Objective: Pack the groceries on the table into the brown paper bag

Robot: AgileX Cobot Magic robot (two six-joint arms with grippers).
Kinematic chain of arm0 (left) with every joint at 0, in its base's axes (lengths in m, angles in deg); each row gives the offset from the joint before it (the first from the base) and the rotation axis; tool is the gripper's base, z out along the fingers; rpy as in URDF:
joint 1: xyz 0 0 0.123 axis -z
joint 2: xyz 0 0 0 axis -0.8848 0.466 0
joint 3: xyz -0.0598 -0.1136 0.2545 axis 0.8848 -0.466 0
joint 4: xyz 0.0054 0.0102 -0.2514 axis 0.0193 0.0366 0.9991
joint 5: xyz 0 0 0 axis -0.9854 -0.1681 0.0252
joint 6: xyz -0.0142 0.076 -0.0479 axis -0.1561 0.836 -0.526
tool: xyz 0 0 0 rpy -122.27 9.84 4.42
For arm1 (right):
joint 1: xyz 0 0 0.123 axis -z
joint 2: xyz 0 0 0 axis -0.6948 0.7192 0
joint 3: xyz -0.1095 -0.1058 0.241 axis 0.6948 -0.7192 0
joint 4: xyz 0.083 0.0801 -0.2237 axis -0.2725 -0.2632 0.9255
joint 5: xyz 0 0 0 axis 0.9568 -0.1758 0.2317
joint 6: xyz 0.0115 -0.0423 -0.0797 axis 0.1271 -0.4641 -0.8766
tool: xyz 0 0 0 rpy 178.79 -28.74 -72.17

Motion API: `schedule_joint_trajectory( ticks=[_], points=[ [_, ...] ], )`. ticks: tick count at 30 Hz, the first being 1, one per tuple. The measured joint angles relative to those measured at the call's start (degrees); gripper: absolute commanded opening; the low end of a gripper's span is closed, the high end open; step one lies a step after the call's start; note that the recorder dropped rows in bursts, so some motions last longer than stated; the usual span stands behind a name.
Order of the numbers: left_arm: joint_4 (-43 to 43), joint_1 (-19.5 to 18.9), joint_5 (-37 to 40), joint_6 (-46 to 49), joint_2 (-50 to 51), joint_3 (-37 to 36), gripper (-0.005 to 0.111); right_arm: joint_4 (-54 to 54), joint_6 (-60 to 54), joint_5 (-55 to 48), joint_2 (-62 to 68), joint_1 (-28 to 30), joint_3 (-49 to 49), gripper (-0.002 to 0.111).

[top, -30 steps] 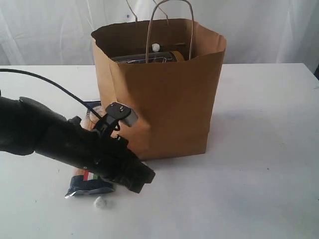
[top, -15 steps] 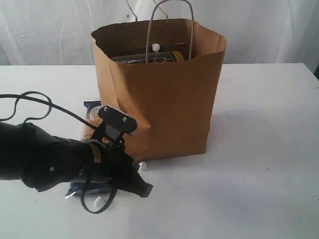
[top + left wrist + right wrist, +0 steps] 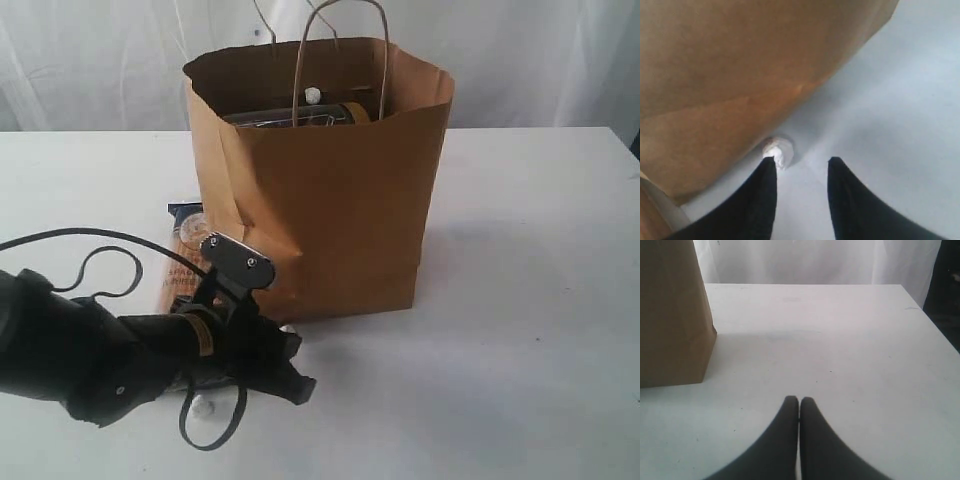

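Observation:
The brown paper bag (image 3: pixel 330 190) stands upright mid-table, with a dark tin can (image 3: pixel 300 116) and a white cap (image 3: pixel 313 96) showing inside its mouth. The spaghetti packet (image 3: pixel 184 258) lies flat on the table (image 3: pixel 520 300) against the bag's left side, its near end hidden behind my left arm. My left gripper (image 3: pixel 297 384) hovers low at the bag's front left corner. In the left wrist view the left gripper (image 3: pixel 800 162) is open with only bare table between its fingers, close to the bag wall (image 3: pixel 730 75). My right gripper (image 3: pixel 799 401) is shut and empty over bare table, right of the bag (image 3: pixel 670 320).
A tiny white lump (image 3: pixel 778 151) lies at the bag's foot, right beside one left fingertip (image 3: pixel 769 165); the lump (image 3: pixel 288 330) also shows in the exterior view. Another white lump (image 3: pixel 203 405) lies under my left arm. A black cable (image 3: pixel 100 262) loops behind the arm.
My left arm has swung toward the bag's front corner, and its jaws have opened. It now covers the near end of the spaghetti packet. The right gripper has stayed shut.

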Motion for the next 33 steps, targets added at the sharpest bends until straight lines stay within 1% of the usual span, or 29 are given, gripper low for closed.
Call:
schedule_joint_trajectory(
  ticks=[7,8,10,12,13,14,15,22,33],
  points=[
    [0.00,-1.67,-0.35,0.63,4.52,3.46,0.040,0.00,0.00,0.00,0.00,0.00,0.00,0.000],
    [0.00,-1.70,-0.11,0.63,4.92,3.85,0.038,0.00,0.04,0.00,0.00,0.00,0.00,0.000],
    [0.00,-1.70,0.51,0.63,5.14,4.34,0.029,0.00,0.14,0.00,0.00,0.00,0.00,0.000],
    [0.00,-1.80,1.25,0.79,5.13,4.57,0.017,0.00,0.14,0.00,0.00,0.00,0.00,0.000],
    [0.00,-1.93,1.51,0.79,5.13,4.60,0.008,0.00,0.14,0.00,0.00,0.00,0.00,0.000],
    [0.00,-2.04,1.94,0.79,5.13,4.73,0.002,0.00,0.14,0.00,0.00,0.00,0.00,0.000],
    [0.00,-2.03,2.27,0.79,5.13,4.85,0.000,0.00,0.14,0.00,0.00,0.00,0.00,0.000],
    [0.00,-2.03,3.12,0.12,4.60,4.98,0.000,0.00,0.14,0.00,0.00,0.00,0.00,0.000],
    [-0.22,-2.03,19.23,-0.42,-6.15,4.98,0.000,0.00,0.14,0.00,0.00,0.00,0.00,0.000]
  ],
)
